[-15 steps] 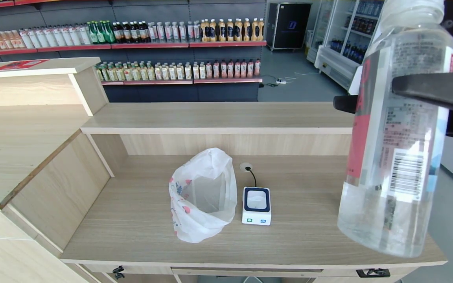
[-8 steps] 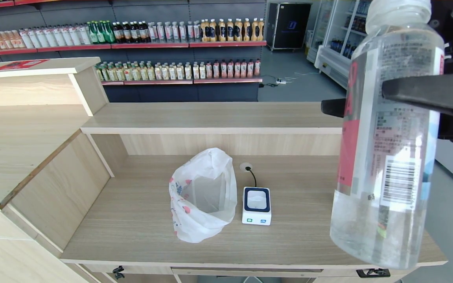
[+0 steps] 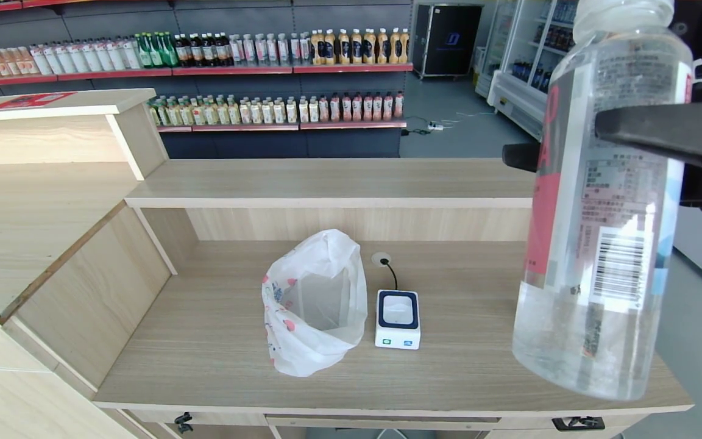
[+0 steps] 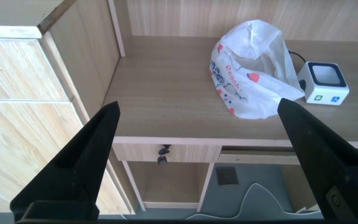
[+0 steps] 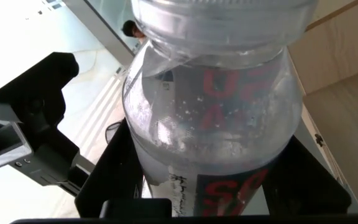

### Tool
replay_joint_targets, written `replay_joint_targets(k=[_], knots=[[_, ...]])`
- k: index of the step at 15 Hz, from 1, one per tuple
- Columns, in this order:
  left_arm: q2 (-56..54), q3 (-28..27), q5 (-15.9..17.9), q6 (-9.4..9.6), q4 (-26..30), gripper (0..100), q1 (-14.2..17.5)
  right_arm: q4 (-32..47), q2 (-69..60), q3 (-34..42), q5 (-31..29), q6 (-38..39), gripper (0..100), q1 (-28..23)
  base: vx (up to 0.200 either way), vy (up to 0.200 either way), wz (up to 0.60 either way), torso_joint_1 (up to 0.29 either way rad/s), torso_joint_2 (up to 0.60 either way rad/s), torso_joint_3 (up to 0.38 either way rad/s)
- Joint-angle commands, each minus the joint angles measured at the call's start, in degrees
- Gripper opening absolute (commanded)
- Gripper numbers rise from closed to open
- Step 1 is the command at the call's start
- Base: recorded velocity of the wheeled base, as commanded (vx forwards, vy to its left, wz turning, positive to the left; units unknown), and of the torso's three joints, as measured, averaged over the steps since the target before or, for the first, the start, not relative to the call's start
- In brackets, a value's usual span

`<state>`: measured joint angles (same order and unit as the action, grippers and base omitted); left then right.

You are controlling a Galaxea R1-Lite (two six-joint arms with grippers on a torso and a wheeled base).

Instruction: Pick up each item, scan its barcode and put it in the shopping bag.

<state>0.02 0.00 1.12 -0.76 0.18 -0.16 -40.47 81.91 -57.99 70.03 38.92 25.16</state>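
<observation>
The right end effector (image 3: 595, 143) clamps a clear bottle (image 3: 595, 262), at 3 o'clock from the scanner (image 3: 397, 317). The left end effector (image 4: 197, 107) gapes wide, empty.

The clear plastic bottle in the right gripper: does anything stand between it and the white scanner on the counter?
Nothing visible does. The clear plastic bottle, held by the right gripper, hangs over the right end of the wooden counter; only bare countertop lies between it and the small white scanner.

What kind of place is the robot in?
Probably a small shop's checkout: shelves of drink bottles, glass-door fridges, and a barcode scanner beside a shopping bag on the counter.
</observation>
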Motion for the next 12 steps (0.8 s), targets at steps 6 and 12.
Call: replay_joint_targets(k=[6, 12], knots=[[0.06, 0.00, 0.02, -0.04, -0.01, 100, -0.02, 0.04, -0.70, 2.80, -0.34, -1.13, 0, -4.42, 0.000, 0.000, 0.00, 0.000, 0.00, 0.000], [0.06, 0.00, 0.02, -0.04, -0.01, 100, -0.02, 0.13, -3.60, 18.53, -1.04, -27.06, 0, -29.82, 0.000, 0.000, 0.00, 0.000, 0.00, 0.000]])
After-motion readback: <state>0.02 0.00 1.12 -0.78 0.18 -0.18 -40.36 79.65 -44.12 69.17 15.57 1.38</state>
